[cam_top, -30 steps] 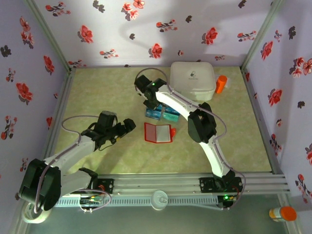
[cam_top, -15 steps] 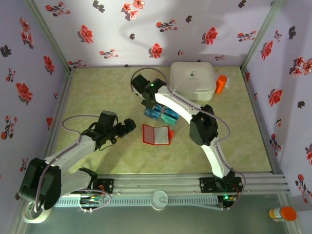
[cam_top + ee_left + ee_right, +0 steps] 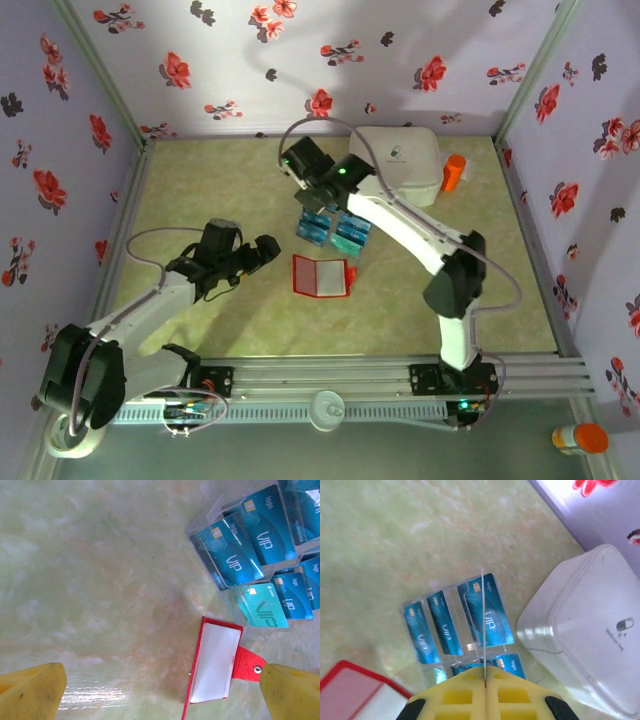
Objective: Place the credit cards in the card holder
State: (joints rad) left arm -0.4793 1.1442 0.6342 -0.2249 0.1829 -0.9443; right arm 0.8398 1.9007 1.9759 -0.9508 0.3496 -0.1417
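While I stand behind the two arms, I see at the left the left gripper [image 3: 260,250] low over the green table [image 3: 200,190], with its yellow jaws spread wide and nothing between them. It points toward the card holder [image 3: 322,276], which is near but not touched. This red holder lies open and flat on the table, about in the middle, with a pale inner pocket facing up; in the left wrist view the holder [image 3: 215,665] lies between the two fingers and nearer to the right one. Just beyond the holder the credit cards [image 3: 333,230] lie in overlapping rows on clear plastic, blue and teal, with "VIP" printed on them. Over them, in the right wrist view, the right gripper [image 3: 485,682] has its jaws pressed together on a single card [image 3: 483,610], seen edge-on as a thin pale line. To the right of the cards the white box [image 3: 395,165] stands by the back wall, and an orange bottle [image 3: 454,172] stands just beside it.
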